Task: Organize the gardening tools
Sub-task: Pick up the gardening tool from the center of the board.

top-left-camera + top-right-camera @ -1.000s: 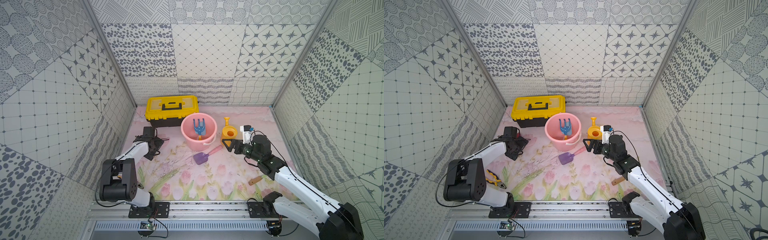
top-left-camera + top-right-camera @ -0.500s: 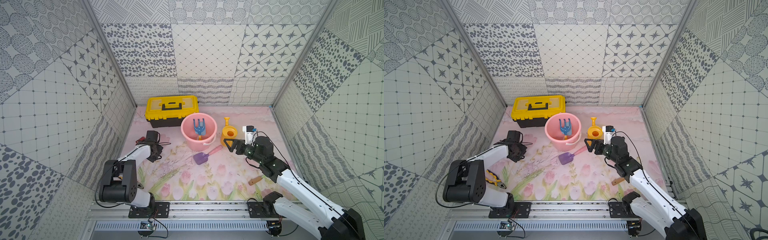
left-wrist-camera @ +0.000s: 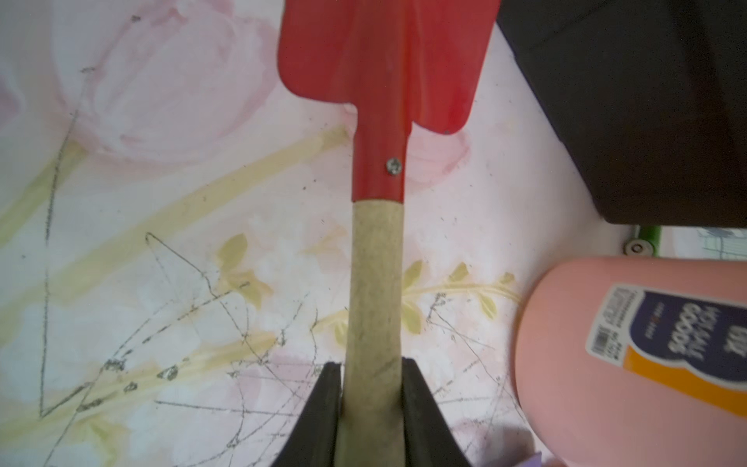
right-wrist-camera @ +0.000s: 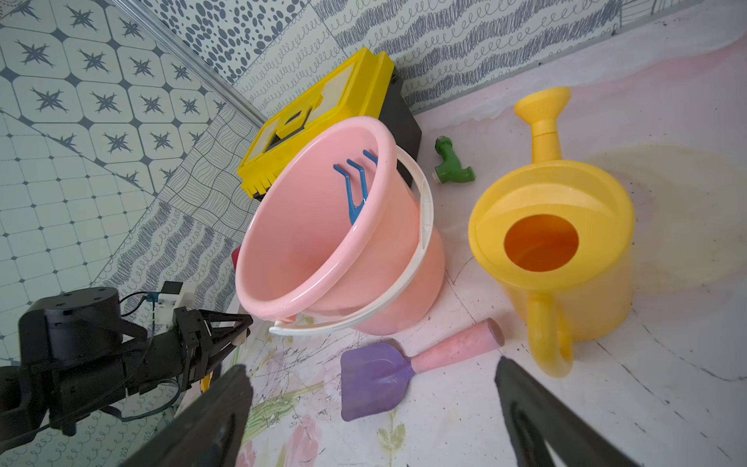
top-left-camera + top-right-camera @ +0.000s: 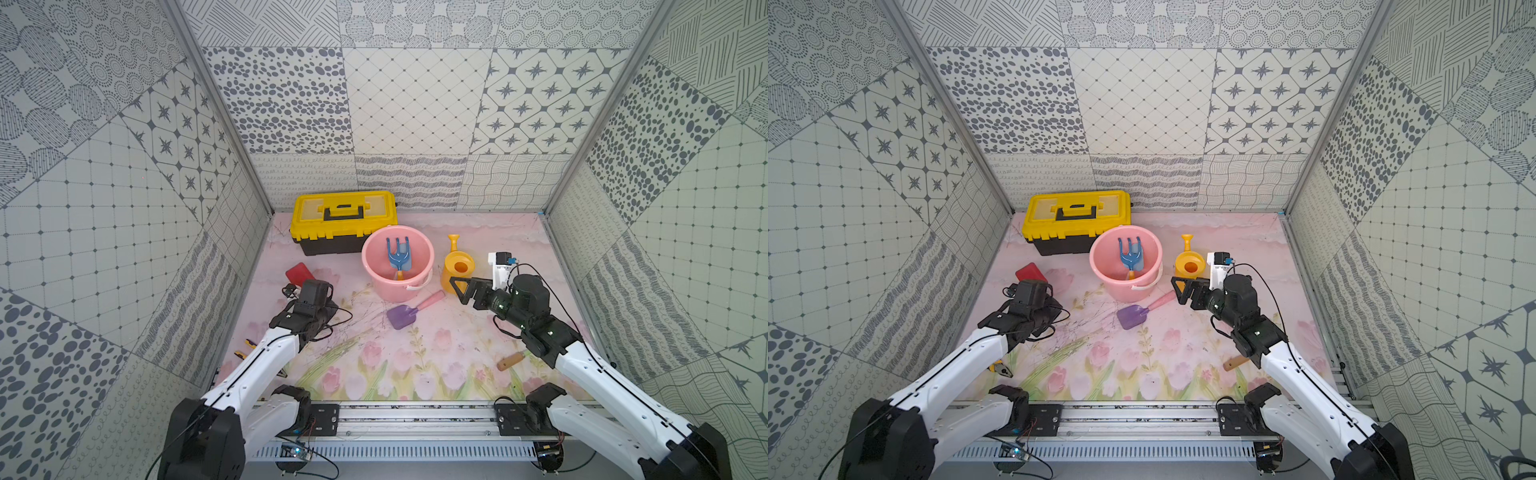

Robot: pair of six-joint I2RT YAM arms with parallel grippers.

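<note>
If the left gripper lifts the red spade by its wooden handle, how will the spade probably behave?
The red spade should feel stiff: its head is screwed onto a wooden handle. It may droop head-down, since the left gripper grips the handle well back from the wide head. The round handle could twist between the flat fingers.

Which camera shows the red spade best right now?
The left wrist view: it shows the red spade close up, handle clamped in the left gripper. Both top views show only its blade; the right wrist view, a red sliver behind the bucket.
</note>
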